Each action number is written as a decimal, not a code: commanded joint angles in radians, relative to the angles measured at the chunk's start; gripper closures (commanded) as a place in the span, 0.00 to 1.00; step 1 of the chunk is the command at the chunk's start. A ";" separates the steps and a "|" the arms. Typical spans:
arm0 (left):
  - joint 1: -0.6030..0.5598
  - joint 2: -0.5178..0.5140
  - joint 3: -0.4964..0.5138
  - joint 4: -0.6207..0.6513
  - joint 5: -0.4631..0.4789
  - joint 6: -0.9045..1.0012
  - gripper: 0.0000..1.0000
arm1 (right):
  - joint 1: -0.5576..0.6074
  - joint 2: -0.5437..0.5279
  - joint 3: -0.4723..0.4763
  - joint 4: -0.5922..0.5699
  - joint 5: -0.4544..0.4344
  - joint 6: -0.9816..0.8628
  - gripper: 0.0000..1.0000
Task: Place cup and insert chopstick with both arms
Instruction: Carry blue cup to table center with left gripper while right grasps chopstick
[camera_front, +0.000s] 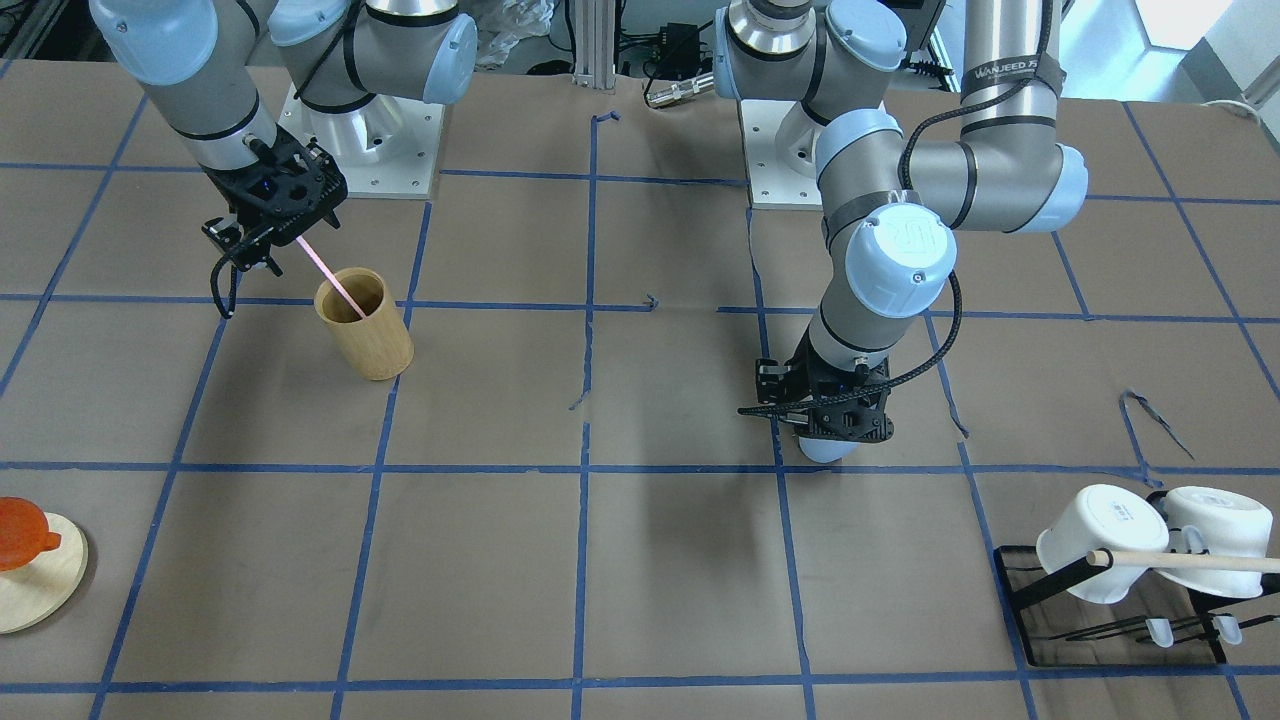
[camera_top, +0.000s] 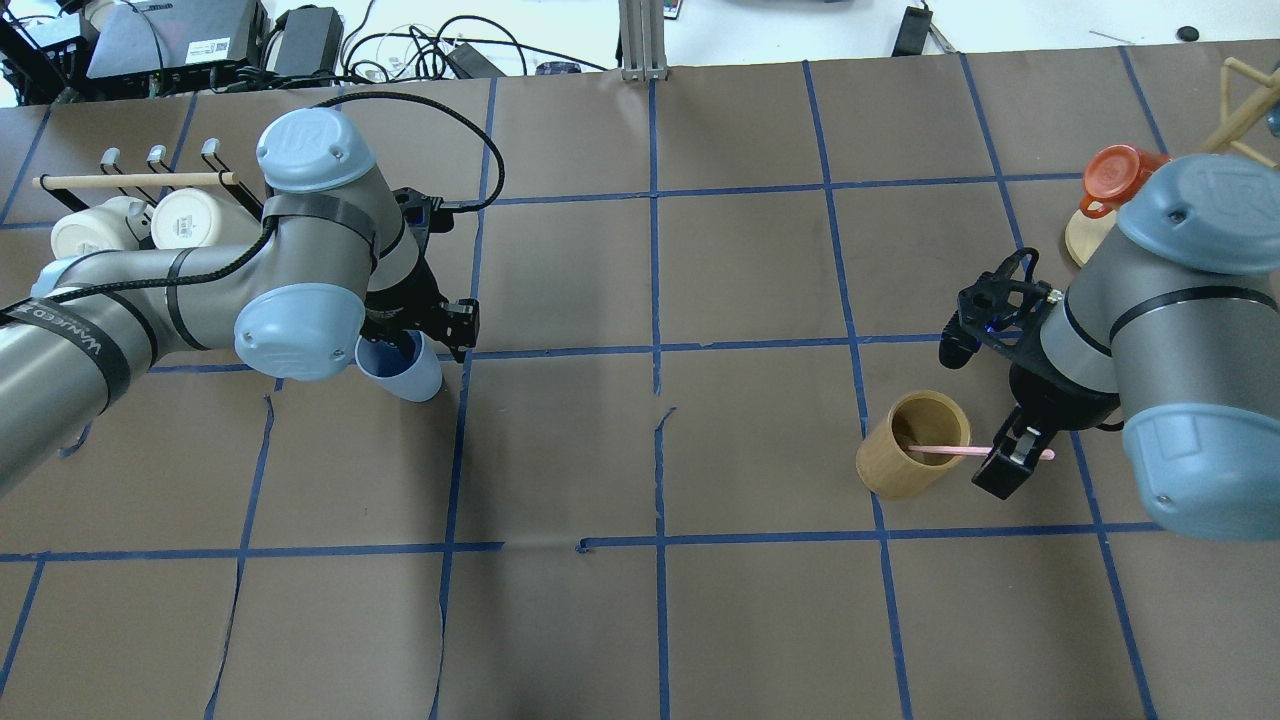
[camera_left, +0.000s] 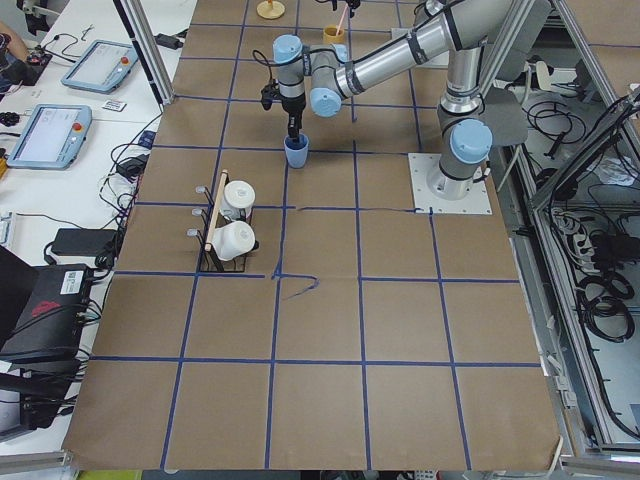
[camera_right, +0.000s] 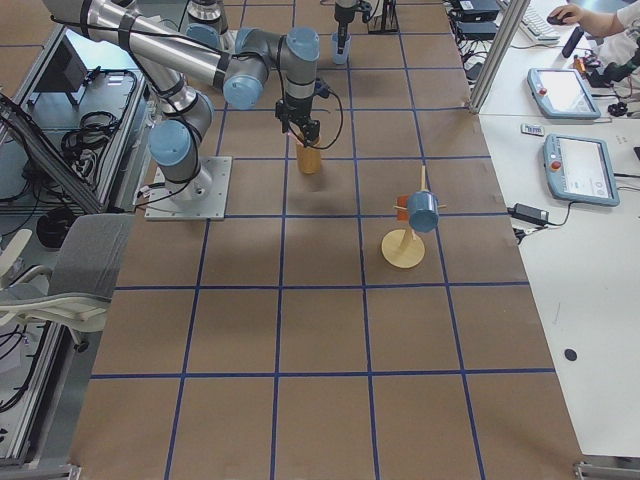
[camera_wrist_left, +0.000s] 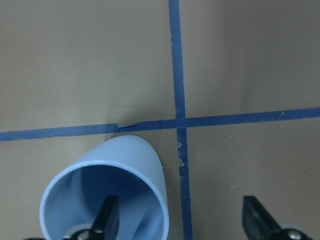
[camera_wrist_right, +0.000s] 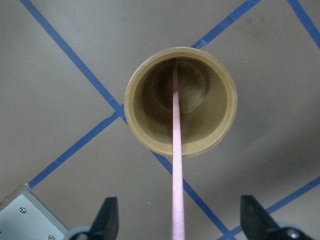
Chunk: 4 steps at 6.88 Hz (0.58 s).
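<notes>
Pink and slender, the chopstick (camera_wrist_right: 176, 165) leans out of the bamboo cup (camera_front: 378, 345), its upper end between the right fingers (camera_wrist_right: 107, 217), which stand wide apart, gripping nothing; it looks light, stiff and slick, best pinched near that top end. Well apart on the worktop (camera_wrist_left: 75, 65), the cup (camera_wrist_left: 145, 155) sits beneath the spread left fingers (camera_wrist_left: 109, 215), one inside its rim, one outside; light, smooth plastic, it probably wants a gentle clamp on the wall.

Silver-grey arms (camera_top: 200, 270), light blue joint caps (camera_top: 315, 150), black cables (camera_front: 958, 312), lettered straps (camera_top: 75, 345)
</notes>
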 joint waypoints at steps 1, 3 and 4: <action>0.000 0.007 0.003 0.000 0.003 0.016 1.00 | -0.002 0.001 0.000 0.013 -0.002 0.002 0.34; 0.000 0.017 0.008 0.007 0.003 0.010 1.00 | -0.011 0.005 0.000 0.017 -0.002 0.005 0.45; 0.000 0.021 0.016 0.016 0.003 -0.021 1.00 | -0.020 0.005 0.000 0.017 -0.002 0.005 0.53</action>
